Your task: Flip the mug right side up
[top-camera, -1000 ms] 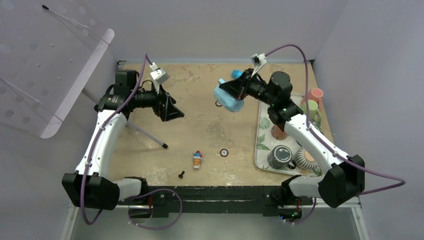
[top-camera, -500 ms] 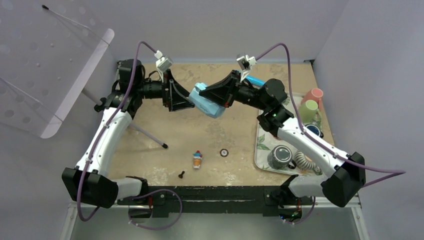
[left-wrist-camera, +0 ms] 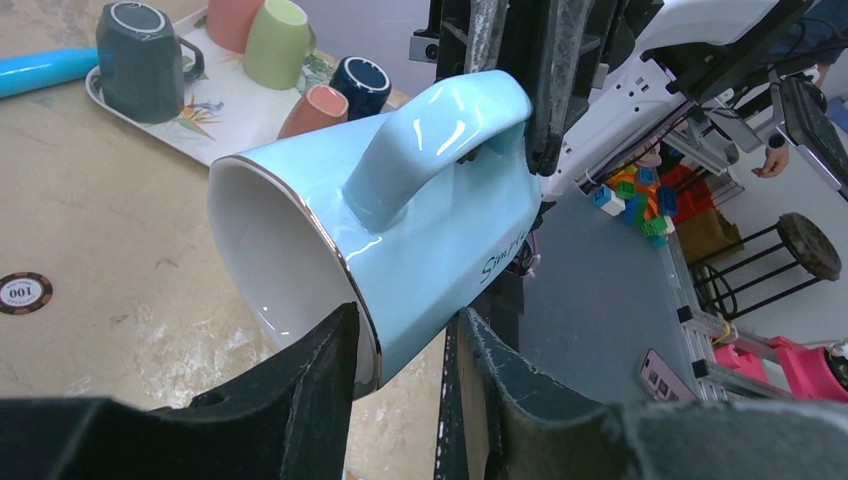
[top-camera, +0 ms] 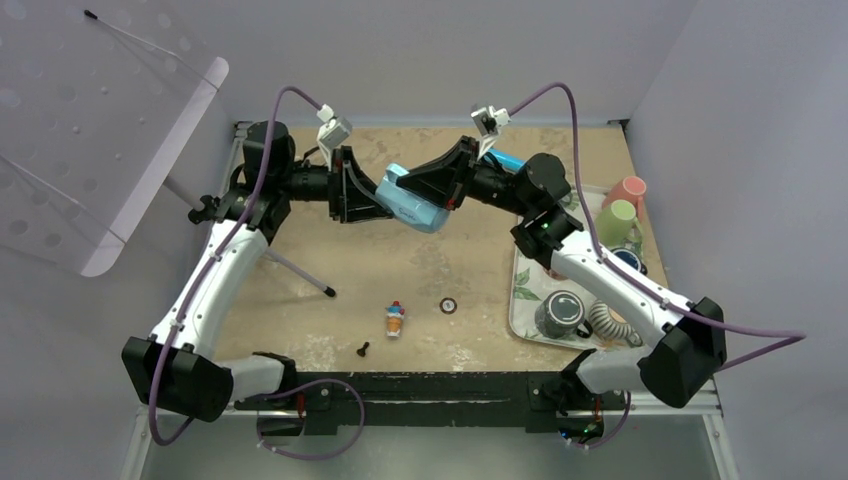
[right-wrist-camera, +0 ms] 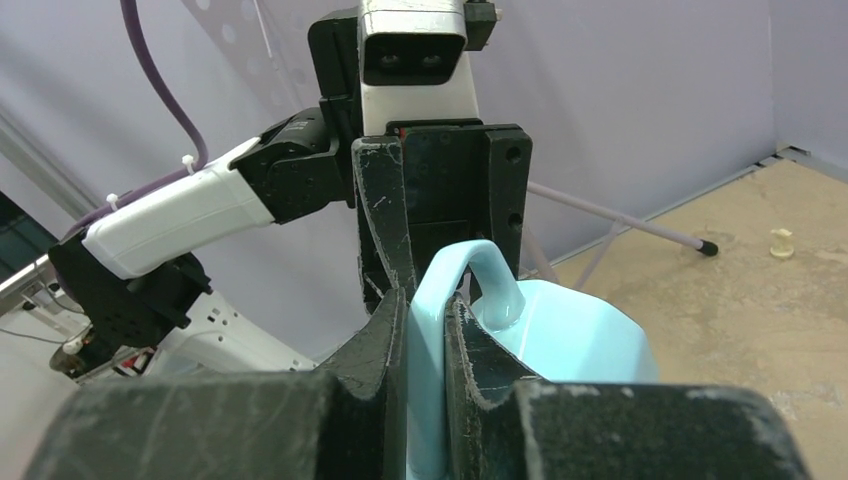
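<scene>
The light blue mug [top-camera: 410,205] hangs on its side above the far middle of the table, between both arms. Its white inside and rim face the left wrist camera, handle [left-wrist-camera: 430,140] uppermost. My right gripper [top-camera: 442,188] is shut on the handle, and in the right wrist view [right-wrist-camera: 428,300] the handle is pinched tight between the pads. My left gripper [left-wrist-camera: 405,320] straddles the lower rim wall, one finger [left-wrist-camera: 320,370] inside the mug and the other outside. Its jaws are half closed, and a strip of table shows between the wall and the outer finger.
A tray [top-camera: 525,290] at the right holds a dark mug [top-camera: 560,313], a pink cup [top-camera: 630,190], a green cup [top-camera: 618,218] and others. A small toy figure [top-camera: 396,318], a round chip [top-camera: 449,306] and a black peg [top-camera: 363,349] lie near the front. A tripod leg [top-camera: 295,270] crosses the left side.
The right arm carried the mug left to the middle. The left gripper swung in to meet it, and its jaws have narrowed around the rim.
</scene>
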You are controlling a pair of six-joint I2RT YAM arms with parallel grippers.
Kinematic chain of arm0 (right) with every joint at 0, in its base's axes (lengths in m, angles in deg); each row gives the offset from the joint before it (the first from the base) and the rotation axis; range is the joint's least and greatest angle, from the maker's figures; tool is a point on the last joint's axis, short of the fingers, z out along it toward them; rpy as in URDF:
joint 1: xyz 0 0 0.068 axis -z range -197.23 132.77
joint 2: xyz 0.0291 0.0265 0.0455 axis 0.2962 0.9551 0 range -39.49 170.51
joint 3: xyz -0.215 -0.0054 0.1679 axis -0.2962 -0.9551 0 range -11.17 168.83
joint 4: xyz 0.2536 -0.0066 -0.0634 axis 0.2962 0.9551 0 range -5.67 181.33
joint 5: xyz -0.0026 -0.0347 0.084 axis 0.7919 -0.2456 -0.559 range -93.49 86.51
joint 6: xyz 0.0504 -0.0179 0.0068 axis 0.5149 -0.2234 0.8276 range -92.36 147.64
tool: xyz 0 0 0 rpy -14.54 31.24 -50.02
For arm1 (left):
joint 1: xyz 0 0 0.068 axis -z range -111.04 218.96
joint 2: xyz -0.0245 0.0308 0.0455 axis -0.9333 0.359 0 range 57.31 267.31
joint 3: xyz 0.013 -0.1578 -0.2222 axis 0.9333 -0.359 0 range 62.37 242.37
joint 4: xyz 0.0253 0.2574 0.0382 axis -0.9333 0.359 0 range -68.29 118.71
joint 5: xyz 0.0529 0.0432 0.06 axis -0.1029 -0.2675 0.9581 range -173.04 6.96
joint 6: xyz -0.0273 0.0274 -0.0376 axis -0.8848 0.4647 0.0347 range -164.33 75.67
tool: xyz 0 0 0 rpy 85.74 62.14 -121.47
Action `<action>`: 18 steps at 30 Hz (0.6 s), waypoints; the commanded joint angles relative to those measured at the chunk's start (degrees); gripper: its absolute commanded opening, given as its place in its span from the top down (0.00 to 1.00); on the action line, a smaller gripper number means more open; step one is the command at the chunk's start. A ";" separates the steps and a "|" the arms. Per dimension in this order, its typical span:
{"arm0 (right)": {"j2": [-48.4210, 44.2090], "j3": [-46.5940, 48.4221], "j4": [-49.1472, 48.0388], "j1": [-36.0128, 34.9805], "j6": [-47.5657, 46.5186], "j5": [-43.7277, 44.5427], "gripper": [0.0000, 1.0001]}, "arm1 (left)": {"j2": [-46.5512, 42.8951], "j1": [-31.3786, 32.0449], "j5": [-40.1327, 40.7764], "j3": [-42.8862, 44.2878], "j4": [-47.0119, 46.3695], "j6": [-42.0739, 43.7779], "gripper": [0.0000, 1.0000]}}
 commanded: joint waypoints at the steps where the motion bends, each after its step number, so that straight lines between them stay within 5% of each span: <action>1: 1.41 1.96 -6.57 -1.11 -0.52 1.40 1.00 | -2.28 1.01 -1.01 0.04 -4.66 -3.01 0.92; 2: 1.84 1.98 -6.97 -1.12 -0.17 1.14 1.00 | -1.88 1.00 -1.07 0.07 -4.57 -3.56 1.00; 9: 3.53 0.43 -1.57 1.85 -1.86 4.20 1.00 | 0.07 -0.19 2.78 0.51 5.26 4.82 1.00; 14: 5.43 -2.50 -9.63 2.40 0.42 -3.37 1.00 | 0.66 -0.17 -4.55 -1.09 -2.82 -0.66 1.00; 18: 2.94 -2.47 -10.47 2.39 -0.93 -3.51 1.00 | 0.32 -0.26 -7.80 1.14 -7.38 -6.63 0.68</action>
